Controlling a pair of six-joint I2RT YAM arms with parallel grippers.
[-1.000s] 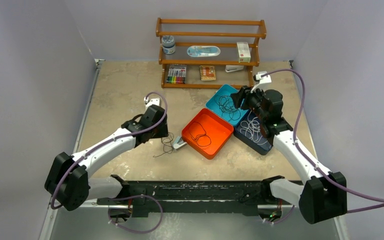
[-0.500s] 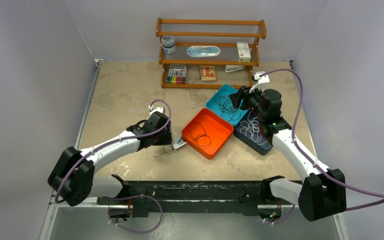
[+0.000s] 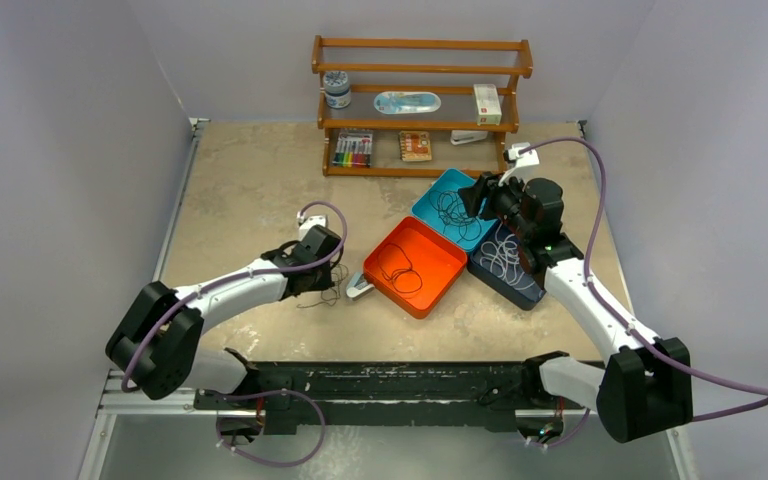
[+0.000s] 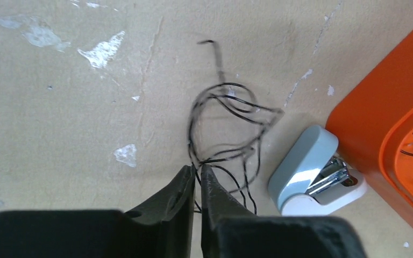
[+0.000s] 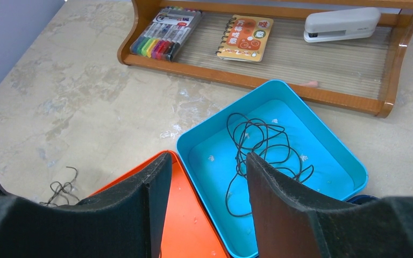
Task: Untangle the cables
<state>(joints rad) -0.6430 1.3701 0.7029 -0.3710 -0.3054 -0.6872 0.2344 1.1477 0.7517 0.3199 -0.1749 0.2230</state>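
Cables lie in four places: a loose black cable (image 4: 228, 126) sits tangled on the table (image 4: 59, 107) just beside the stapler (image 4: 314, 172); another black one (image 5: 263, 145) is coiled in the teal tray (image 5: 330, 161); a dark one (image 3: 400, 268) is in the orange tray (image 3: 422, 308); white cables (image 3: 505, 258) fill the dark blue tray (image 3: 522, 300). Your left end effector (image 4: 198, 177) has dropped to the table, and its jaws, spread a moment ago, are now drawn almost together on a strand at the tangle's near edge; you likely have your grip, so a slow lift should show whether the loops pull free. Your right end effector (image 5: 207, 158) has not moved; it is spread and empty above the teal tray.
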